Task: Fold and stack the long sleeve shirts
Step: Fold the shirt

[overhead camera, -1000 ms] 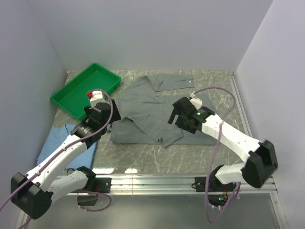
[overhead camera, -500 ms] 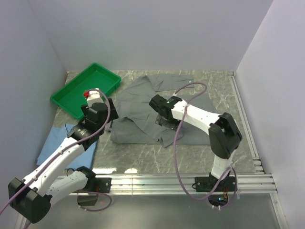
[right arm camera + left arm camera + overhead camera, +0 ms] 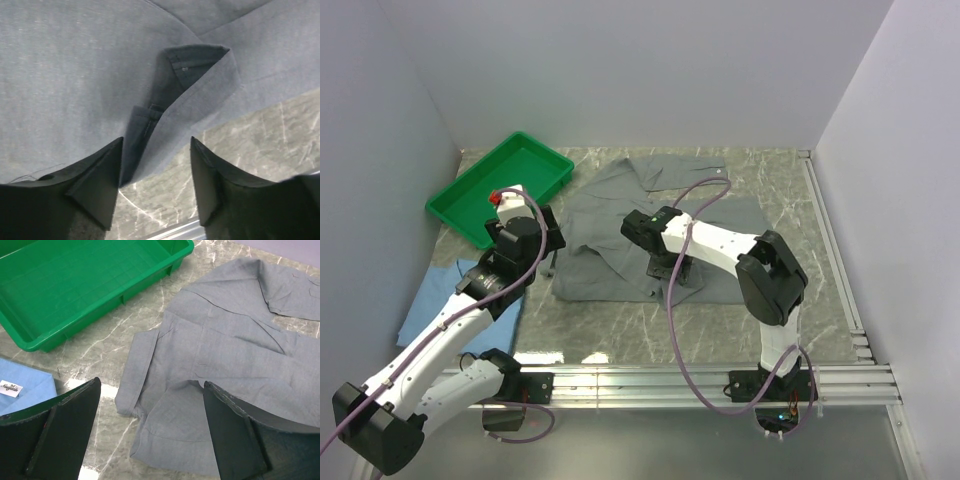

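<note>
A grey long sleeve shirt (image 3: 620,215) lies spread and partly folded on the marble table, its sleeve reaching to the back right. A light blue shirt (image 3: 432,298) lies folded at the near left, under the left arm. My left gripper (image 3: 551,256) hangs open just off the grey shirt's left edge; in the left wrist view the shirt's folded corner (image 3: 172,415) lies below the wide gap of the left gripper (image 3: 150,440). My right gripper (image 3: 155,185) is low over the grey shirt's near hem (image 3: 165,135), open, with a folded cuff edge between its fingers (image 3: 95,175).
A green plastic tray (image 3: 470,205) stands at the back left, also seen in the left wrist view as the tray (image 3: 150,277). The blue shirt's corner with a white label (image 3: 27,390) shows beside the left finger. White walls close in three sides; a metal rail (image 3: 650,380) runs along the near edge.
The right arm shifted slightly left over the shirt and came down, its jaws narrowing. The left arm shifted slightly and stayed open.
</note>
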